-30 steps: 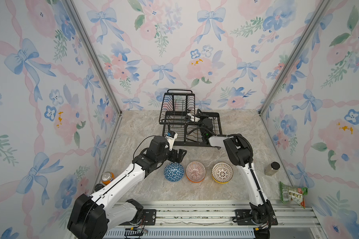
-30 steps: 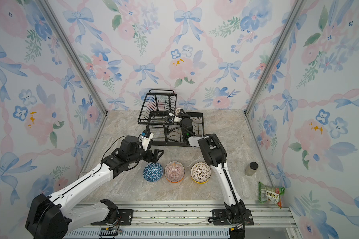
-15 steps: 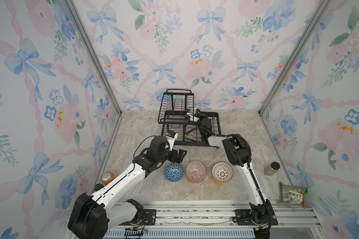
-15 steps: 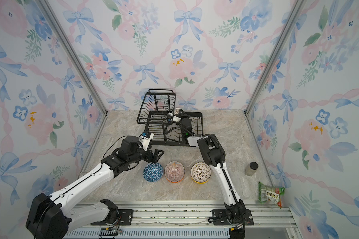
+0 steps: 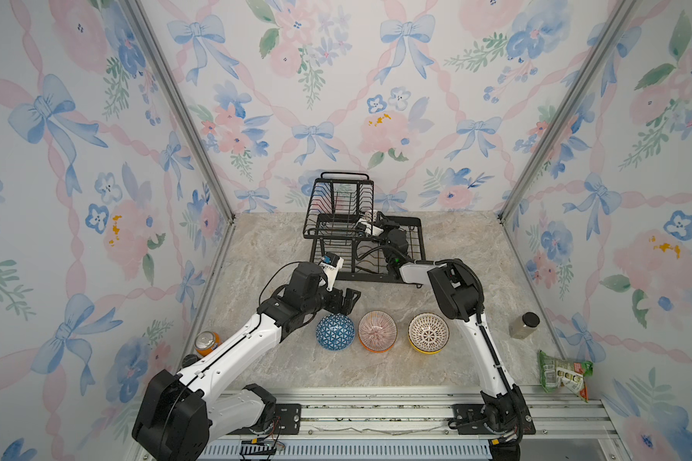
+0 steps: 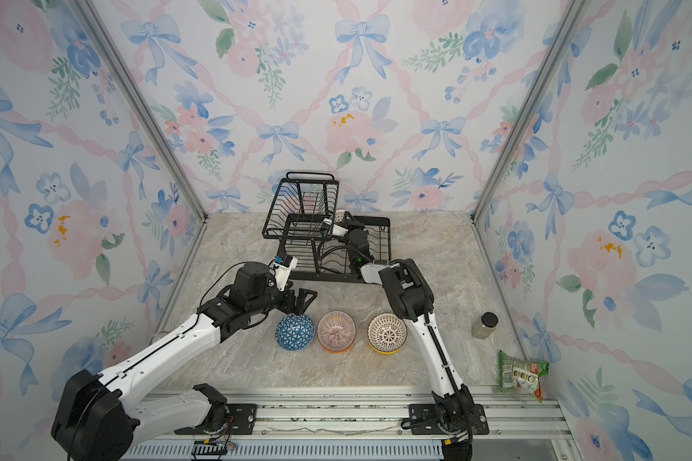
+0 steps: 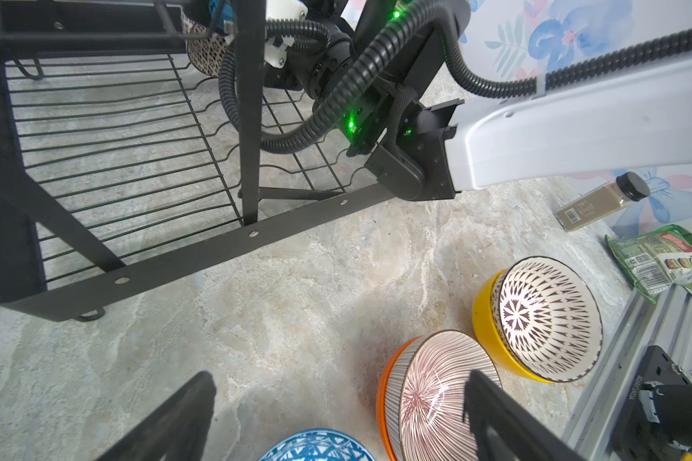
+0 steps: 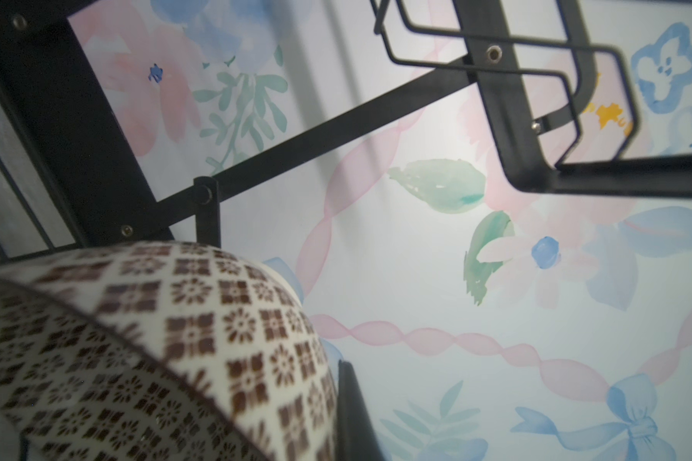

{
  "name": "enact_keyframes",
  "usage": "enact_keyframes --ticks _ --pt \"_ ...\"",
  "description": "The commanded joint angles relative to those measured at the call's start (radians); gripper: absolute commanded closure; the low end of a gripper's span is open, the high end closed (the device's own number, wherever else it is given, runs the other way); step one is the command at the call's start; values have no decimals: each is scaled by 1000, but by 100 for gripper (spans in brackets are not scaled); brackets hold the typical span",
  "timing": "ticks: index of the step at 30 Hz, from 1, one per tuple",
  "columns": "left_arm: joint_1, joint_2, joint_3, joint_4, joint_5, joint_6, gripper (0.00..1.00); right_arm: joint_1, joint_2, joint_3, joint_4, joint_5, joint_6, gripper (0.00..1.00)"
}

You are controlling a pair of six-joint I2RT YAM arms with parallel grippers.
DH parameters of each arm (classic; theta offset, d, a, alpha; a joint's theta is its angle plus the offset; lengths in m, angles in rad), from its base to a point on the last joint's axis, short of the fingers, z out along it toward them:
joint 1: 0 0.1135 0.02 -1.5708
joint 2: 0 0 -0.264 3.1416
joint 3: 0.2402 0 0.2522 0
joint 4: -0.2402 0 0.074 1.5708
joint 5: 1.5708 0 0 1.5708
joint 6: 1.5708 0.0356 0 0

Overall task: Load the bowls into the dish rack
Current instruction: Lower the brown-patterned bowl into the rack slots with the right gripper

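Lattice bowl (image 8: pixel 156 339) sits at the back of the dish rack (image 7: pixel 252 235) lower tray, right gripper (image 5: pixel 376 221) jaws clenched on it, probably to stand it between wires, while the left gripper (image 5: pixel 346 299) hangs wide open over the upturned blue bowl (image 5: pixel 335 331) on the worktop (image 5: pixel 476 239), next grab I'd guess.

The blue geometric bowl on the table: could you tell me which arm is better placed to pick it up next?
Left: the left gripper hangs open near the blue bowl; the right gripper is shut on the lattice bowl in the dish rack.

dish rack (image 5: pixel 325 207) shifted slightly left, right arm (image 5: pixel 456 291) too
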Motion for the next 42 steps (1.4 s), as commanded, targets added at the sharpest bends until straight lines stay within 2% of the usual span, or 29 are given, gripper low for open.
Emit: enact_keyframes --ticks 1,15,23,31,42 --pt "7 1 -3 -16 17 -2 2 32 -10 -6 60 -26 29 100" --pt "7 -16 -12 -16 15 -5 2 32 29 56 41 -16 26 100" --pt "6 -9 -12 -16 18 -8 2 29 72 76 154 33 -18 100" --pt "7 -1 -9 -16 22 -8 2 29 80 54 212 19 -33 100" --pt "6 1 -15 -16 24 -5 2 27 34 -34 35 -33 -24 100"
